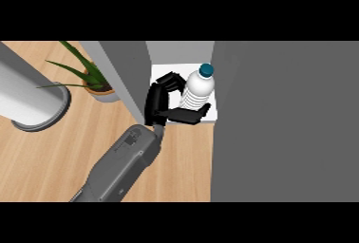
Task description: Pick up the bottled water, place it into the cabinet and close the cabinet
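The bottled water (197, 92), clear with a blue cap, is held tilted over the white shelf (160, 71) inside the open cabinet. My left hand (157, 98) reaches in from the lower left and is curled round the bottle. Its fingers wrap the bottle's left and far side, and the thumb crosses in front of its base. The base of the bottle is hidden by the thumb. My right hand does not show.
The cabinet's grey side wall (128, 78) stands just left of my hand. A broad grey panel (284, 121) fills the right side. A potted green plant (97, 85) and a large white cylinder (32, 97) on a grey base stand on the wooden counter (56, 161).
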Available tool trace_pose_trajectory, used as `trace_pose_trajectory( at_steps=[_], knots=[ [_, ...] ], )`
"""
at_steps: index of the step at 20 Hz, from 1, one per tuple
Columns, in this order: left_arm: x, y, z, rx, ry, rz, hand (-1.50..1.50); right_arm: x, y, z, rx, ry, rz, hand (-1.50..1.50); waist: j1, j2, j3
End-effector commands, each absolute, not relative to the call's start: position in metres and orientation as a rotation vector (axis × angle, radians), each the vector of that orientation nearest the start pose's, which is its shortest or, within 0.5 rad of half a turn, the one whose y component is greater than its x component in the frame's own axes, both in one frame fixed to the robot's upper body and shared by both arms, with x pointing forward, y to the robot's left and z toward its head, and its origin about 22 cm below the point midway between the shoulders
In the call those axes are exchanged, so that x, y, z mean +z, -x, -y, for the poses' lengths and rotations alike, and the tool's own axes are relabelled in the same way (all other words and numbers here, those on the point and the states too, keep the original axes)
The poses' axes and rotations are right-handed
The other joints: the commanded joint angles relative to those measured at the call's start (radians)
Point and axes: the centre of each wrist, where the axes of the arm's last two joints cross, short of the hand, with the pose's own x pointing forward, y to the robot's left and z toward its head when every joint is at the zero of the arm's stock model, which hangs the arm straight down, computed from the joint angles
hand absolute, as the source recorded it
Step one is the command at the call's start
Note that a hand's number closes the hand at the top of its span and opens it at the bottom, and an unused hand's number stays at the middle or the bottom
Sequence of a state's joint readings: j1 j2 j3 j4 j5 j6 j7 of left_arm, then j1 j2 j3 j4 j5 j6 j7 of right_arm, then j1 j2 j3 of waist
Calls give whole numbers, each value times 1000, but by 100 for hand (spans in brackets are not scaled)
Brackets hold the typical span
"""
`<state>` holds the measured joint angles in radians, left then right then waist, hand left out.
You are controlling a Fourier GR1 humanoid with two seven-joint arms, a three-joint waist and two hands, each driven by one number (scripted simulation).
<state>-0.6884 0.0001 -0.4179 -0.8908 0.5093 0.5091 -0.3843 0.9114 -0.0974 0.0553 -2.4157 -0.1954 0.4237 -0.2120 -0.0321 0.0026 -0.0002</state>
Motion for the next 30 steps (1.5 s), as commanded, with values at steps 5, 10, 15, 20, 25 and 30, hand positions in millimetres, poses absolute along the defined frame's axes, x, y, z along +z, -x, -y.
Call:
trace_pose_trajectory(
  at_steps=[5,10,15,20,25,30],
  knots=[
    [19,-385,-72,60,-22,1702,150,109,-47,278,108,-198,1857,-150,-16,8,0],
    [23,-400,-71,-60,-173,1717,150,107,-52,278,101,-226,1869,-150,-22,14,0],
    [22,-415,-84,-46,-334,1639,150,111,-47,266,134,-254,1858,-150,-45,21,-1],
    [29,-426,-103,90,-336,1612,150,106,-50,275,128,-257,1874,-150,-48,26,-1],
    [21,-428,-121,33,-444,1629,150,103,-49,280,129,-259,1878,-150,-66,32,-1],
    [22,-429,-121,-30,-556,1702,-150,104,-42,279,139,-265,1876,-150,-80,32,-1]
  ],
)
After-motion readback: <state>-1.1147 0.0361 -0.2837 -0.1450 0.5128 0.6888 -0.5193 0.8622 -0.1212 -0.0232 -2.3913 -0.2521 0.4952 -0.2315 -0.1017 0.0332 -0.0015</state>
